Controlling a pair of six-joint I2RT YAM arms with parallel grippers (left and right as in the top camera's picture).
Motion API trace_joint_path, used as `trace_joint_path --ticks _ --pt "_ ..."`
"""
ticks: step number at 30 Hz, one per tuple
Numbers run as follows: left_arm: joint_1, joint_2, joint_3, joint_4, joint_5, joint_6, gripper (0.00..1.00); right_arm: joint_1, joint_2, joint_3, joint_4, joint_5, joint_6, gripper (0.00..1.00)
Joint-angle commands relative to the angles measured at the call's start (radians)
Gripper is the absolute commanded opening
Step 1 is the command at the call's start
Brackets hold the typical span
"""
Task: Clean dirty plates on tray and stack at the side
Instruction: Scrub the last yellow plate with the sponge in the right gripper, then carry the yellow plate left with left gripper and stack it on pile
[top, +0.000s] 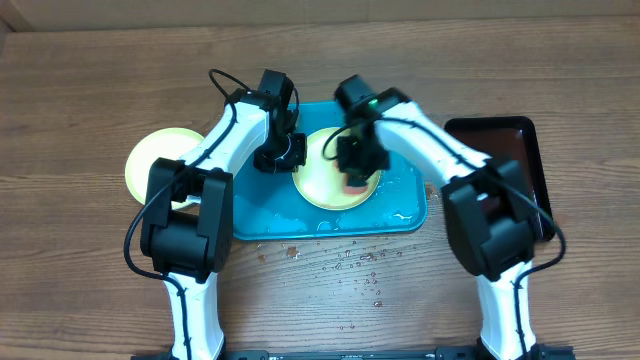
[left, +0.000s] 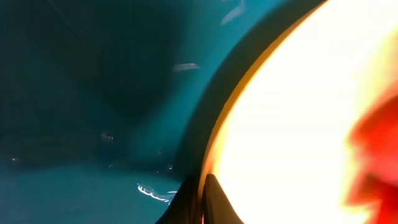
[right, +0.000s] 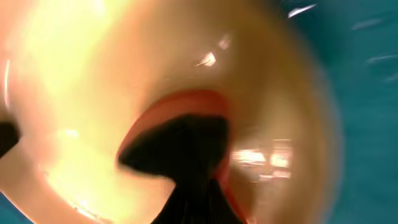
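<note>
Pale yellow plate (top: 322, 188), turquoise tray (top: 268, 218), black side tray (top: 505, 140).

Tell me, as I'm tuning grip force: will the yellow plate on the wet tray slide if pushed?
Likely yes: water pools on the turquoise tray around it. The pale yellow plate looks thin and smooth, so probably light, stiff and slippery.

Both arms are reaching forward from their bases and bending inward at the elbows, with the wrists converging toward each other. Left gripper (top: 283, 152) is pointing down, its fingertips (left: 217, 208) sitting nearly together and pinching the rim of the yellow plate (top: 318, 188). Right gripper (top: 358, 165) is angling down and leftward. Its fingers (right: 180, 143) are showing only as one dark blurred mass, so their spread is unreadable.
</note>
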Motion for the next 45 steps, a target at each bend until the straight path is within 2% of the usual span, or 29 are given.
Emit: trace_joint_path --ticks 1,7,13,19,26,38,45 --pt "0.001 -0.055 0.005 -0.012 -0.154 0.031 0.04 -0.063 -0.162 0.067 -0.006 0.013 -0.004 0.04" --pt "0.001 -0.171 0.005 -0.016 -0.208 0.099 0.04 -0.144 -0.338 0.109 -0.039 0.011 -0.005 0.04" --pt "-0.017 -0.281 0.005 -0.034 -0.383 0.098 0.04 -0.248 -0.463 0.113 -0.071 0.012 -0.005 0.04" --pt "-0.086 -0.364 0.005 -0.047 -0.675 0.041 0.04 -0.313 -0.486 0.112 -0.111 0.012 -0.005 0.04" --pt "-0.245 -0.391 0.005 -0.064 -1.057 -0.039 0.04 -0.324 -0.486 0.112 -0.122 0.015 -0.005 0.04" --pt "-0.420 -0.391 0.005 0.019 -1.540 -0.037 0.04 -0.324 -0.486 0.110 -0.140 0.016 -0.005 0.04" --pt "-0.433 -0.391 0.005 0.033 -1.550 -0.033 0.04 -0.324 -0.486 0.110 -0.141 0.016 -0.005 0.04"
